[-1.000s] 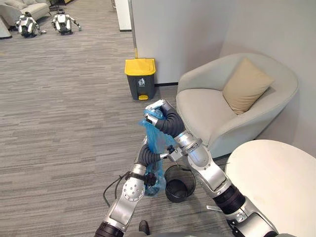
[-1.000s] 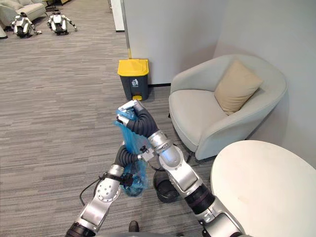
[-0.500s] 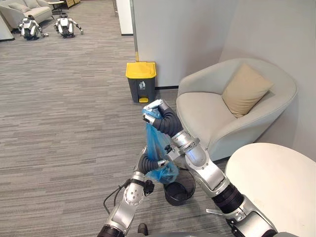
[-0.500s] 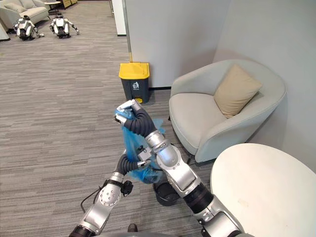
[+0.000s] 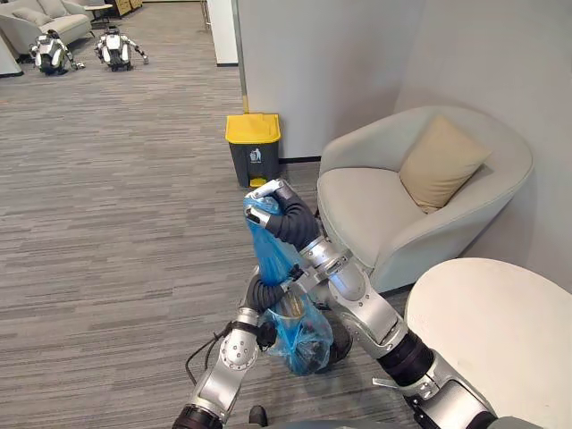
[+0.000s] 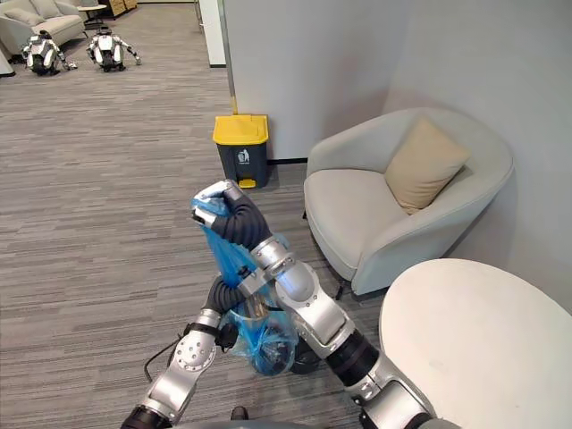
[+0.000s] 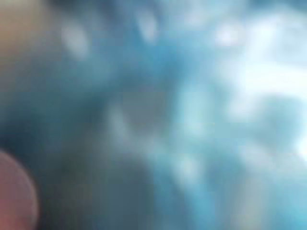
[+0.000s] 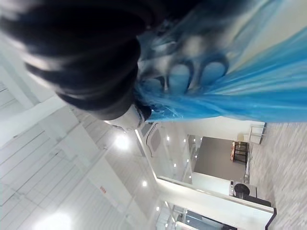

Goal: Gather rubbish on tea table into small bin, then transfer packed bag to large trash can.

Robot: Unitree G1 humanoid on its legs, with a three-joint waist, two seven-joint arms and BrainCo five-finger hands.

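Note:
My right hand (image 5: pixel 267 199) is raised at chest height, shut on the gathered top of a blue plastic bag (image 5: pixel 300 327). In the right wrist view the blue film (image 8: pixel 249 91) runs out from under its curled fingers. The bag hangs down twisted, then bulges with rubbish at the bottom. My left hand (image 5: pixel 269 291) is pressed against the bag's narrow middle, behind the film. The left wrist view is a close blur of the blue bag (image 7: pixel 192 115). The small black bin (image 5: pixel 340 347) stands on the floor under the bag, mostly hidden by it.
The large dark trash can with a yellow lid (image 5: pixel 253 146) stands by the wall corner, across open carpet. A beige armchair (image 5: pixel 375 210) with a tan cushion (image 5: pixel 441 163) is to the right. The round white tea table (image 5: pixel 500 331) is at lower right. Two small robots (image 5: pixel 82 49) lie far back left.
The bag's lower part now hangs lower and wider, covering the small bin that showed before. My left hand has stayed at about the same height, at the bag's middle. My right hand shifted slightly left.

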